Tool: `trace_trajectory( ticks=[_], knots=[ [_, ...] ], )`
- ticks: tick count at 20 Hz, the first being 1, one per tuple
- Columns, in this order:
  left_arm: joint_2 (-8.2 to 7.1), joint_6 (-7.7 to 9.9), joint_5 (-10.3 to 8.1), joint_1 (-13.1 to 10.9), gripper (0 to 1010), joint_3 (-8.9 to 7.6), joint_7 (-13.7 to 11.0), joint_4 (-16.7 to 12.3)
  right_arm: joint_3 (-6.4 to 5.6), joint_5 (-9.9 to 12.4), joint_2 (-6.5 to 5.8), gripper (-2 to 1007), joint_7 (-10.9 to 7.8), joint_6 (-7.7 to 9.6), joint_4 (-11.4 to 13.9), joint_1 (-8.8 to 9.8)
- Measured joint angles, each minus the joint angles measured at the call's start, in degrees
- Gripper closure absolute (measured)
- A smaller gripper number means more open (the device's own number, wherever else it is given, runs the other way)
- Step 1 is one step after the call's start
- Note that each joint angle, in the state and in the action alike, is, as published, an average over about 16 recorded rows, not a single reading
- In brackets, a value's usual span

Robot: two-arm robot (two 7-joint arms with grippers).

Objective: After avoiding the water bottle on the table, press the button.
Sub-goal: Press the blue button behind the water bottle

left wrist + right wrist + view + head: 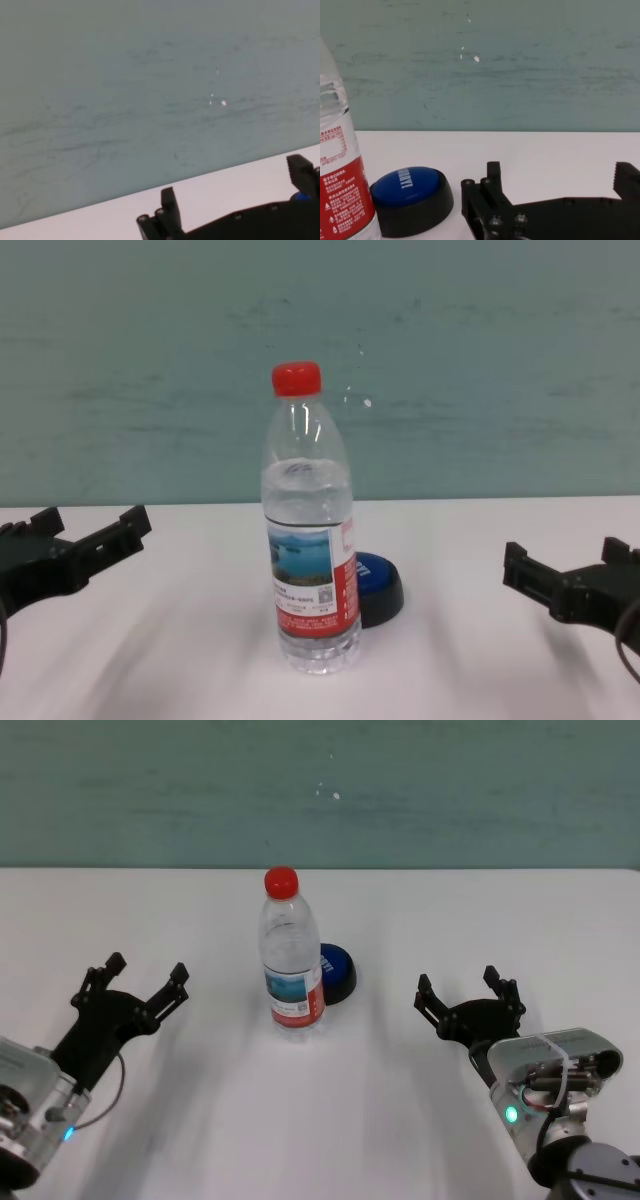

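Bottle standing in front of the button, left arm moving and right arm waiting at the sides with jaws spread.

The white table (320,1120) runs wide under a green wall (320,790), and near its middle the water bottle (291,955) stands upright, red cap on, about two-thirds full as far as the chest view lets me judge. The button (338,972) sits on the table right behind the bottle and a little toward the robot's right, its blue top half hidden by the bottle from the front; whether the two touch I can't tell. The left gripper (134,977) hangs over the table well off to the bottle's left, fingers apart and holding nothing. The right gripper (468,990) is opposite, well apart from the button, fingers likewise spread and empty.
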State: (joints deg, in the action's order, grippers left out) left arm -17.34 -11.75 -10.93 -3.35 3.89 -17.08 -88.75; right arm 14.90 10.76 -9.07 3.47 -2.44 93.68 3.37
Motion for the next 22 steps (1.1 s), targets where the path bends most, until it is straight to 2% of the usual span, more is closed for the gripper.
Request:
trace_trajectory(
  ticks=[17,22],
  knots=[
    [-1.66,-1.67,0.12,-5.16,0,1.25,-1.04,-3.90,0.00,-0.03,-0.01,1,-0.06,0.03,0.00,-0.01],
    [-1.89,-1.86,0.41,-5.75,0,1.43,-1.03,-4.19,-0.08,-0.23,-0.09,1,-0.65,0.95,0.28,-0.10]
  ],
)
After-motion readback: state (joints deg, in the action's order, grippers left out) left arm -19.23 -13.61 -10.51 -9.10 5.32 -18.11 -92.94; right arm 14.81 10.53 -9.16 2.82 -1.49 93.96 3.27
